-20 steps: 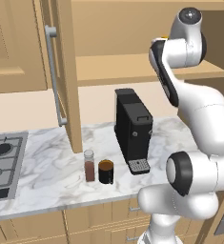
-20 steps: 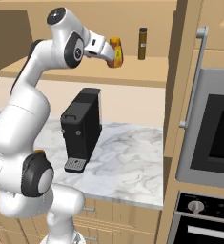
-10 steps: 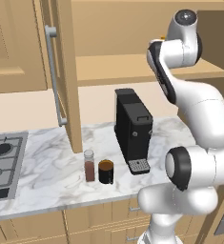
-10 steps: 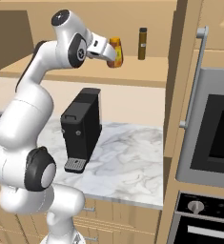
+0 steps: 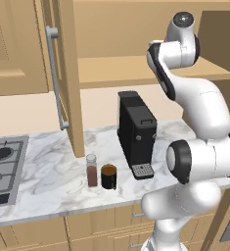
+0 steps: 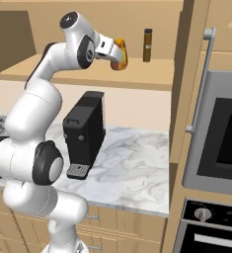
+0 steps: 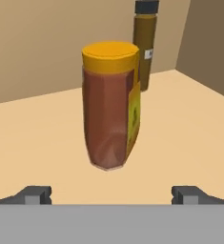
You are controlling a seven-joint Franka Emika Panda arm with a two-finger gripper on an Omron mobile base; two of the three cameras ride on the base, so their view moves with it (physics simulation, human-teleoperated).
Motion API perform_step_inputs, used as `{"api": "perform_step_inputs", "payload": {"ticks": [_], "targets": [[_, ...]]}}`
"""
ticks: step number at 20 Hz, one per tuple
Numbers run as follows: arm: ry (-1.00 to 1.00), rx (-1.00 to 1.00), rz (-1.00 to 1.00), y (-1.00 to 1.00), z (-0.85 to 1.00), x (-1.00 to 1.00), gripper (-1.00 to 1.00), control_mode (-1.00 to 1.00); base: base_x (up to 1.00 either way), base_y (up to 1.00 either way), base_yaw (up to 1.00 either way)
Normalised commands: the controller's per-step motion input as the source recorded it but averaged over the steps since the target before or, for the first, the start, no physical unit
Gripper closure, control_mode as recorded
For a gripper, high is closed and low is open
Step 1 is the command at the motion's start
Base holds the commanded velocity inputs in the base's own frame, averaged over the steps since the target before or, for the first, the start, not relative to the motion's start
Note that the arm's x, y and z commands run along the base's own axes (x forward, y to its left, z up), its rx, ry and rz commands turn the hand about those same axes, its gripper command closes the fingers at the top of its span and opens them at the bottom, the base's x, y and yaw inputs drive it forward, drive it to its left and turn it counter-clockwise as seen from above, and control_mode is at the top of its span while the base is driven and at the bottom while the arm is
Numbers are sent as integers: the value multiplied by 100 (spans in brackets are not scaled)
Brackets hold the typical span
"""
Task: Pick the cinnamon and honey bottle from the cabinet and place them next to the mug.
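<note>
The cinnamon (image 5: 91, 170) is already down on the worktop (image 5: 48, 176), touching or almost touching the left side of the mug (image 5: 108, 176). So that half of the job looks done. Now it is the turn of the honey bottle (image 7: 110, 106).

The honey bottle stands upright on the shelf (image 6: 152, 79) inside the cabinet (image 5: 67, 73), whose door hangs open. A thin dark bottle (image 7: 145, 44) stands farther back on the shelf, behind the honey bottle and a bit to its right. That one is not wanted.

The arm is reaching up to the shelf. The gripper (image 7: 116, 194) is right in front of the honey bottle. Its fingers (image 7: 35, 194) are spread wide apart and hold nothing. In the hand view the bottle sits between the two tips but a little beyond them, so they are not around it yet.

I think the next move is to push the hand forward until the fingers are on both sides of the bottle's body. Then they should squeeze shut on it. The bottle looks thinner toward the base, so a high grip on the wide part seems safest. After that, it needs to be lifted out and set down beside the mug.
</note>
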Motion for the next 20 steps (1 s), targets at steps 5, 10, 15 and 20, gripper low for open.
{"api": "perform_step_inputs", "payload": {"ticks": [5, 10, 15, 20], "targets": [[0, 0, 0, 0, 0, 20, -100, -100, 0, 0, 0], [0, 0, 0, 0, 0, 36, -100, -100, 0, 0, 0], [0, 0, 0, 0, 0, 31, -100, -100, 0, 0, 0], [0, 0, 0, 0, -6, 9, -100, -100, 0, 0, 0]]}}
